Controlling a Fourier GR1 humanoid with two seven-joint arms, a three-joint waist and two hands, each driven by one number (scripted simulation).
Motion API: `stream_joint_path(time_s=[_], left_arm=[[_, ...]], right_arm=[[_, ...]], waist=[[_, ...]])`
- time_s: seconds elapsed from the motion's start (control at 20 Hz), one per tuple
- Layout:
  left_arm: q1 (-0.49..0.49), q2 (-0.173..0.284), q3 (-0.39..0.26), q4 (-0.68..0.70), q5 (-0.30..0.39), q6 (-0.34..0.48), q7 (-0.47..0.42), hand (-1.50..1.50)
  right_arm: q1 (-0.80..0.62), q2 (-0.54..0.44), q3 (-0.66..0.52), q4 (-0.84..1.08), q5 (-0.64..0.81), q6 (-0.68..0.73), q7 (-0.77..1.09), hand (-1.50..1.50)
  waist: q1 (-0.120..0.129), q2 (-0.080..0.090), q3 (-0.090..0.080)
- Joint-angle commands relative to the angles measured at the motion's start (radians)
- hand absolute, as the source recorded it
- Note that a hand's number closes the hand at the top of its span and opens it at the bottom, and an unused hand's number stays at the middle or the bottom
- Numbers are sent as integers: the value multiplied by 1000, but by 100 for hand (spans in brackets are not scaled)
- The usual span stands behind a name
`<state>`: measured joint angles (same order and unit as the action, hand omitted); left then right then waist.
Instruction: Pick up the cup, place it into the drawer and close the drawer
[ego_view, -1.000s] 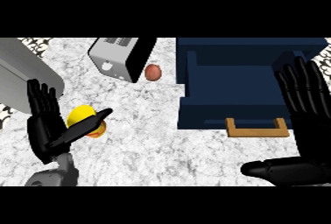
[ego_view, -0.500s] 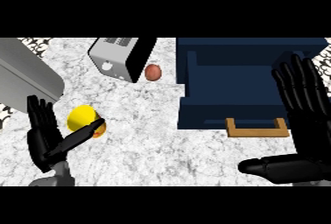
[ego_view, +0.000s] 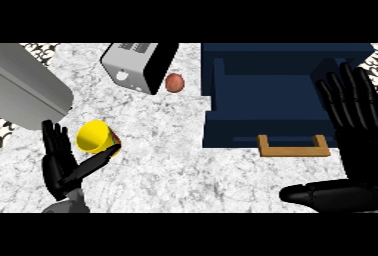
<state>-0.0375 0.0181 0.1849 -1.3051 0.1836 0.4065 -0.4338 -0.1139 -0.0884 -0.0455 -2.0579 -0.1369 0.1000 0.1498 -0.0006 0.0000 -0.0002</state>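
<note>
We are at the grasp step: our left hand sits at seven o'clock on the bench, fingers straight and thumb spread apart — touching the yellow cup standing upright, not yet clamped. Our right hand rests open at four o'clock beside the open drawer. Next, we judge, the fingers must curl round the cup before lifting toward two o'clock.

a bright yellow cup on a white-and-grey marbled counter; navy blue drawer with tan wooden handle; silver-and-black toaster; reddish-brown egg; black hands.
</note>
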Motion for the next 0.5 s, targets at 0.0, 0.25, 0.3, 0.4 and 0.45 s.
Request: stream_joint_path(time_s=[0.0,0.25,0.3,0.4,0.45], left_arm=[[-17,32,57,95,43,-46,-59,-150],[-59,8,78,218,83,-46,-195,-150],[-30,-12,49,201,67,-35,-195,-150],[-40,19,60,198,85,-48,-173,-150],[-78,41,91,267,89,-45,-198,-150]], right_arm=[[72,-7,7,-91,-26,26,36,-150],[17,4,-4,21,-7,22,-21,-150],[82,17,34,-110,8,4,40,-150],[78,10,18,-109,-2,14,34,-150],[18,-21,-47,7,-48,47,-5,-150]], waist=[[-2,0,0],[0,0,0],[-1,-1,0],[0,-1,0],[0,0,0]])
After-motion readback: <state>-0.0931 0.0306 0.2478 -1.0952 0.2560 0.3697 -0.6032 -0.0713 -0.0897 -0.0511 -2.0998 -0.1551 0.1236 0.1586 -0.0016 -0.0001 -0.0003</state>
